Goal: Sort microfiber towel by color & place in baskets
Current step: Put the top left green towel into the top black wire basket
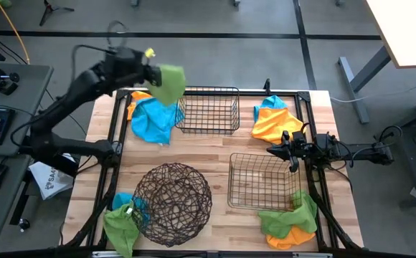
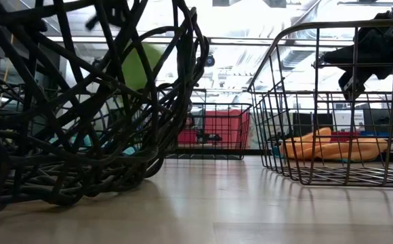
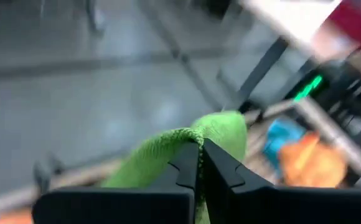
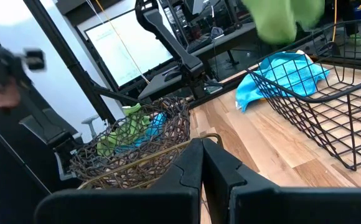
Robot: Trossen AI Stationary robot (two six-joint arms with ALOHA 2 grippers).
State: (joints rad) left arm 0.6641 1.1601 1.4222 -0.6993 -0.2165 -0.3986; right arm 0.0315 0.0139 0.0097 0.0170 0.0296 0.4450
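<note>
From above, your left gripper [image 1: 153,74] hangs over the table's far left corner, clenched on a green microfiber towel [image 1: 168,83] that dangles just beside the far rectangular dark wire basket [image 1: 209,110] and above a blue towel with an orange one under it [image 1: 153,118]. Your right gripper [image 1: 288,151] waits at the right edge, fingers pressed together on nothing, between an orange-and-blue towel pile [image 1: 274,122] and the near rectangular wire basket [image 1: 263,180]; a green-and-orange pile [image 1: 292,218] lies by that basket's near corner, and a green and blue bundle [image 1: 124,216] touches the round woven brown wire bowl [image 1: 173,198]. At table height, the bowl [image 2: 74,102] fills the left and hides most of the lifted towel [image 2: 137,66]; the near basket [image 2: 332,108] is cut off at the right, orange cloth [image 2: 332,147] showing through its mesh. The left wrist view is blurred, yet you can see the fingers [image 3: 183,169] pinching the green towel [image 3: 211,134]. In the right wrist view the closed fingers [image 4: 190,168] point at the bowl [image 4: 137,146], with the far basket [image 4: 330,118] and blue towel [image 4: 283,74] beyond; the green towel [image 4: 280,17] is cut off.
</note>
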